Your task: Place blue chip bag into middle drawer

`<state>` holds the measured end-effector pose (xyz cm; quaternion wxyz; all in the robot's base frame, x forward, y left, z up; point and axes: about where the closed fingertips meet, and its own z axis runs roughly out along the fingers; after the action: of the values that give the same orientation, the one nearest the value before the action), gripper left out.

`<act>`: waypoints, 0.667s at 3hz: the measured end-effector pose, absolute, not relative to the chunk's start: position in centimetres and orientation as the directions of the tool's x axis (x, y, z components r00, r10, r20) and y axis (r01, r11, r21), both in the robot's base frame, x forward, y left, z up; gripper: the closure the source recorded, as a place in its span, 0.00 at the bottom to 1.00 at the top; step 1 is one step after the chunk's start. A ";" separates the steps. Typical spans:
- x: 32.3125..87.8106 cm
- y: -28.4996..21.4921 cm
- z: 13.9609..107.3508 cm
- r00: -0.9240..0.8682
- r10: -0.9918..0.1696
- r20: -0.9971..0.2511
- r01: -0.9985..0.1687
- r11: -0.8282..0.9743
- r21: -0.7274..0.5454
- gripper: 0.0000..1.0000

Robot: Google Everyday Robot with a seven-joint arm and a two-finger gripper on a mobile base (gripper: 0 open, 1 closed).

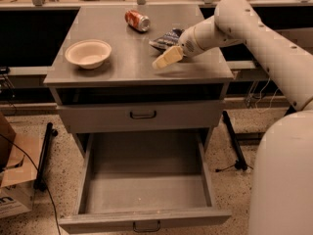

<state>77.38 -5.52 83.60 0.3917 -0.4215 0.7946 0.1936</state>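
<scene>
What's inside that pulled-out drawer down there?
The middle drawer shows only a bare grey floor; its rear end lies shadowed under the closed drawer. The blue chip bag is on the tabletop, beside the gripper.

Legible markings: none.
Print on the red soda can (137, 20), the blue chip bag (165, 38) and the near-left cardboard box (13, 182) cannot be read. The hand (167, 58) hangs over the desk (122, 58), right of centre.
</scene>
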 end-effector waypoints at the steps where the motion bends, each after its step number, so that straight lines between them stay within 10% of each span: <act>1: 78.3 -5.5 83.2 -0.355 -0.514 -0.781 -0.813 0.582 -0.014 0.27; 2: 78.4 -5.4 84.0 -0.342 -0.523 -0.781 -0.809 0.586 -0.039 0.50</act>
<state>78.37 -5.44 83.97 0.3941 -0.4171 0.7986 0.1815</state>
